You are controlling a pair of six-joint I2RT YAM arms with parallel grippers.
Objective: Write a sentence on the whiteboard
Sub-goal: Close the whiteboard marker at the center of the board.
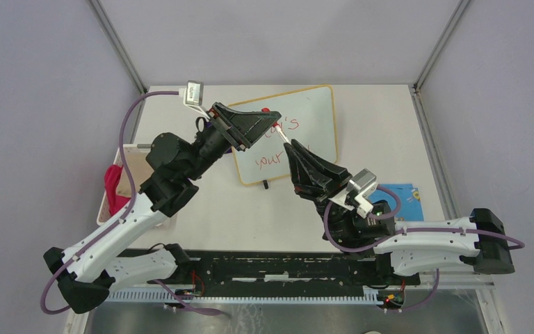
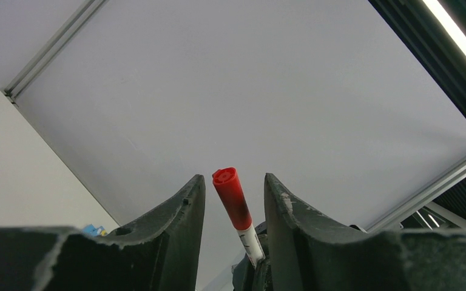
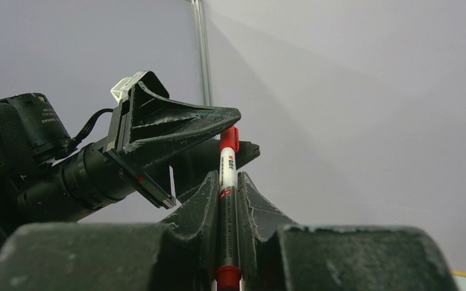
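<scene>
**Cap flanked by left fingers, not yet clamped; marker pinned in right**

- Far left: a bin (image 1: 104, 205) with red and tan cloth sits at the bench (image 1: 250, 209) edge, well apart from the action.
- Left fingers (image 2: 182, 209) are held above the upper left of the whiteboard (image 1: 316, 118). They stand part-open, with a gap on both sides of the red cap (image 2: 230, 191). No contact is seen.
- The whiteboard lies flat at the middle rear of the bench. The sentence (image 1: 271, 160) is written in red in two lines; only "'s" and "your" can be read.
- The marker (image 3: 227, 176) is clamped at mid-barrel by the closed right fingers (image 3: 203, 203). Its long axis runs from the right fingers up and left, cap end first, straight into the left fingers' gap.
- Key relation: the cap is already centred between the left fingers, so the left arm is the nearer one. Judged next need: a squeeze on the cap, then a pull along the axis.
- Far right: a blue cloth (image 1: 407, 198) lies just beside the right arm.
- Hidden: the start of line one is under the left fingers, the end of line two under the right. Sentence completeness cannot be told. The nib is not visible, and cap seating cannot be told.
</scene>
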